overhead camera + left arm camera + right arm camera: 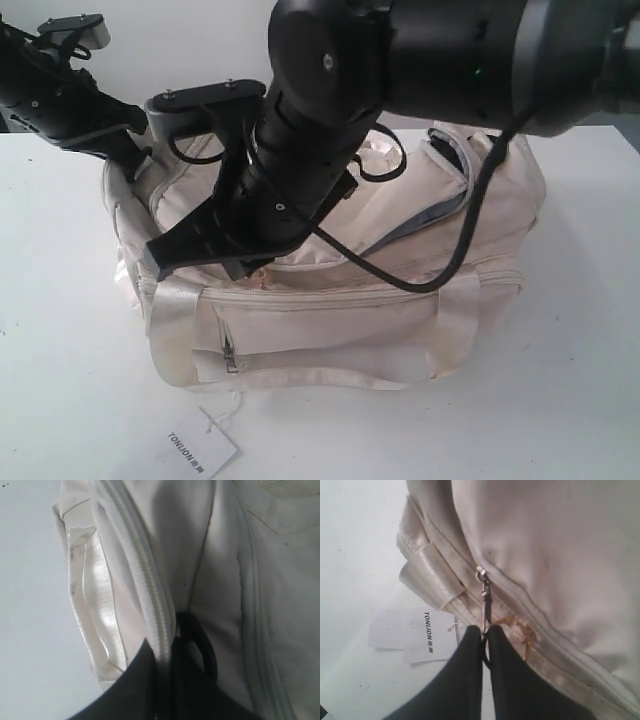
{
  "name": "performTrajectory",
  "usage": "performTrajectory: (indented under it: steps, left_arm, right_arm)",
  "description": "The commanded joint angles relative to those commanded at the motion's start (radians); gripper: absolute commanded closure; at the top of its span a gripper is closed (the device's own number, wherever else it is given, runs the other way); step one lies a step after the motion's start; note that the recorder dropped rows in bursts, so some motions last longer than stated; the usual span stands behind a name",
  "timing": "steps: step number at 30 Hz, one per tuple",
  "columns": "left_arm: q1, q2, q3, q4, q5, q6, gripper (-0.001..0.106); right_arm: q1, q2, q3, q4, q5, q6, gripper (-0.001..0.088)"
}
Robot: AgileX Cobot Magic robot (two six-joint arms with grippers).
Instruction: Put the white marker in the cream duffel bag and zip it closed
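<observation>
The cream duffel bag lies on the white table. The white marker is out of view. My right gripper reaches over the bag's top, near its front left. In the right wrist view this gripper is shut on the metal zipper pull. Toward the bag's right end the top opening gapes and shows grey lining. My left gripper is at the bag's far left end. There the left gripper is shut on the bag fabric beside the zipper teeth.
A white hang tag lies on the table in front of the bag, also seen as the hang tag beside my right fingers. A satin handle hangs down the bag's front by the pocket zip. The right arm's black cable drapes over the bag.
</observation>
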Motion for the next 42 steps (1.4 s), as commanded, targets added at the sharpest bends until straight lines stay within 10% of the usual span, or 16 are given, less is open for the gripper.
performTrajectory:
  steps: [12,33,42]
  left_arm:
    - [0.000,0.000,0.000,0.013,0.000,0.000,0.105]
    - [0.000,-0.002,0.000,0.013,0.014,0.000,0.105]
    - [0.000,-0.038,0.000,0.008,0.047,-0.004,0.049]
  right_arm:
    - [0.000,-0.026,0.000,-0.190,0.090,0.050,0.0868]
    - [0.000,0.068,0.000,-0.071,-0.007,0.128,0.0868]
    - [-0.021,0.067,0.000,-0.051,-0.032,0.133,0.0868]
